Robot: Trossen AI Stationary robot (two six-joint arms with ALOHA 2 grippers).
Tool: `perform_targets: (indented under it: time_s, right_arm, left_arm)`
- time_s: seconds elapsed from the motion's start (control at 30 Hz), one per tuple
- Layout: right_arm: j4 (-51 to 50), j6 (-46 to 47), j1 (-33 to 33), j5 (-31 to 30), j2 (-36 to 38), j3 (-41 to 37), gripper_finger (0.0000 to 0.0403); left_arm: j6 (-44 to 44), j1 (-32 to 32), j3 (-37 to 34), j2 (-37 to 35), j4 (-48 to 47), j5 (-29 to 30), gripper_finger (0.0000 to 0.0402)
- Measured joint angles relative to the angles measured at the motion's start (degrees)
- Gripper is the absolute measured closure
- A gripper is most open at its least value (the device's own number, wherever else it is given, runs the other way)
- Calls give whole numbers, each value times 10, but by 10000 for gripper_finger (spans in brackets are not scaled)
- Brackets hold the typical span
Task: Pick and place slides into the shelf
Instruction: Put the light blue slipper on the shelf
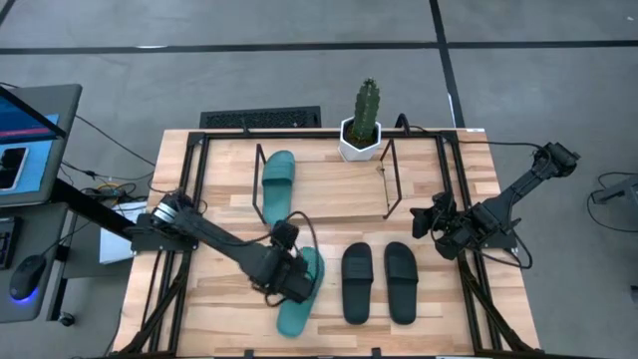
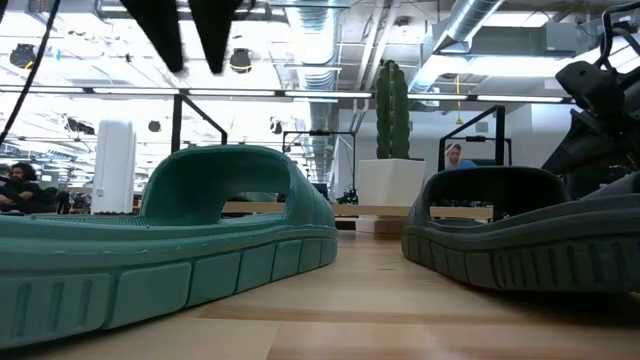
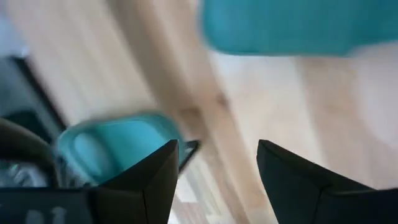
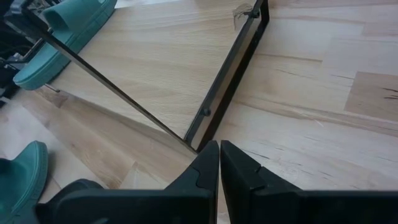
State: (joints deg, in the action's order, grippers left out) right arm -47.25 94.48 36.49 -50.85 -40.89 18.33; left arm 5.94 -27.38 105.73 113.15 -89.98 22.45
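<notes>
One teal slide [image 1: 277, 184] lies flat on the left end of the shelf [image 1: 391, 184]. The other teal slide [image 1: 297, 311] lies sole-down on the table near the front edge, and it also shows in the low view [image 2: 170, 250]. My left gripper [image 1: 296, 282] hangs open well above this slide's strap; its fingers [image 2: 195, 40] are clear of it. The black pair [image 1: 357, 282] [image 1: 401, 282] lies side by side to the right. My right gripper [image 1: 421, 221] is shut and empty beside the shelf's right end-frame [image 4: 230, 81].
A potted cactus [image 1: 365, 125] in a white pot stands at the table's far edge behind the shelf. The black table frame runs along the left and right sides [image 1: 189, 189]. Bare wood lies between the shelf and the black slides.
</notes>
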Motion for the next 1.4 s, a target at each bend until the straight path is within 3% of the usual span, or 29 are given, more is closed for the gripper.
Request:
perform_targets:
  time_s: [0.13,0.33,1.07,1.4]
  right_arm:
    - [0,0,0,0,0,0,395]
    - [0,0,0,0,0,0,395]
    - [0,0,0,0,0,0,395]
    - [0,0,0,0,0,0,395]
  left_arm:
    - [-5,-13,3,-39,10,-58,196]
    - [20,-36,3,-53,85,-66,196]
    - [37,-77,-77,-43,263,35,196]
    - [47,-80,-76,-26,365,19,196]
